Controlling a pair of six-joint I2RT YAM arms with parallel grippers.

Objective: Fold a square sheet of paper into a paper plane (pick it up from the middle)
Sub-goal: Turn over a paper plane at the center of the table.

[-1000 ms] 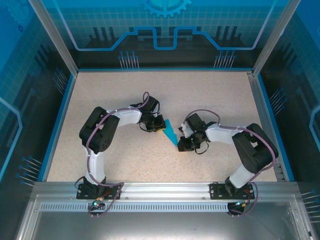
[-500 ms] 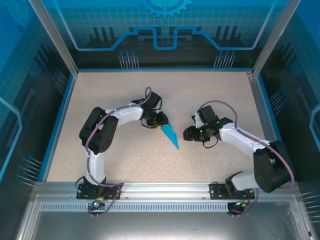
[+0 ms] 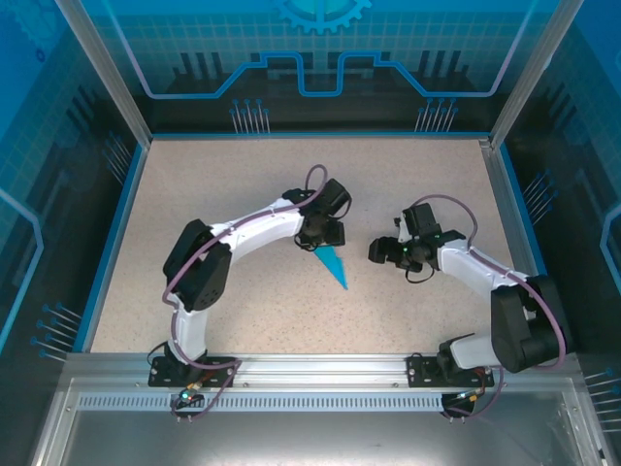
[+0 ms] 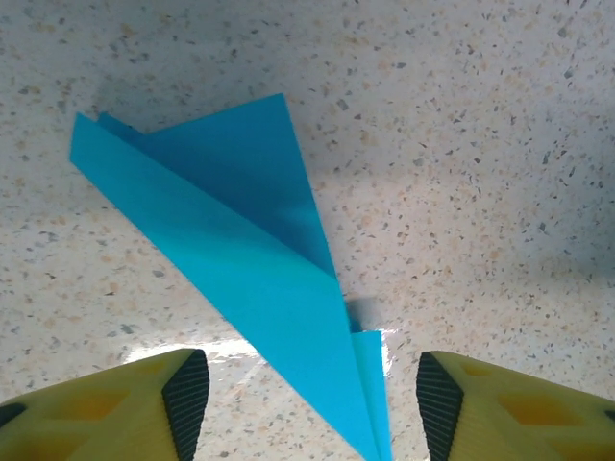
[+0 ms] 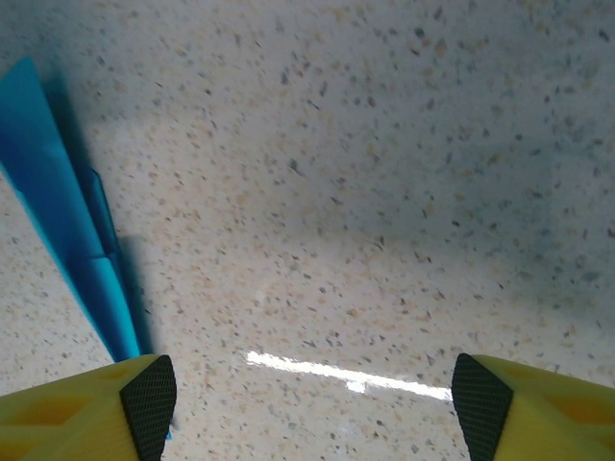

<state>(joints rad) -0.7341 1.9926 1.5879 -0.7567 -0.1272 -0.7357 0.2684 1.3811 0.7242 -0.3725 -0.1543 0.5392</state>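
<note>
The square sheet of paper lies folded into the teal-blue paper plane (image 3: 336, 266), flat on the speckled table, its pointed nose toward the near right. My left gripper (image 3: 321, 241) hovers over the plane's wide tail. In the left wrist view the paper plane (image 4: 240, 250) runs up between the yellow fingers (image 4: 144, 408), and the left gripper (image 4: 312, 403) is open and not touching it. My right gripper (image 3: 375, 254) stands open a little to the right of the plane, with bare table between its fingers (image 5: 524, 408). The right wrist view has the paper plane (image 5: 62, 226) at its left edge.
The speckled table (image 3: 243, 175) is bounded by a blue rim and glass walls (image 3: 320, 58). A metal rail (image 3: 310, 374) with both arm bases runs along the near edge.
Both grippers opened and let go of the paper plane, which now lies on the table. The right gripper drew back to the right. The left gripper shifted right, toward the far side.
</note>
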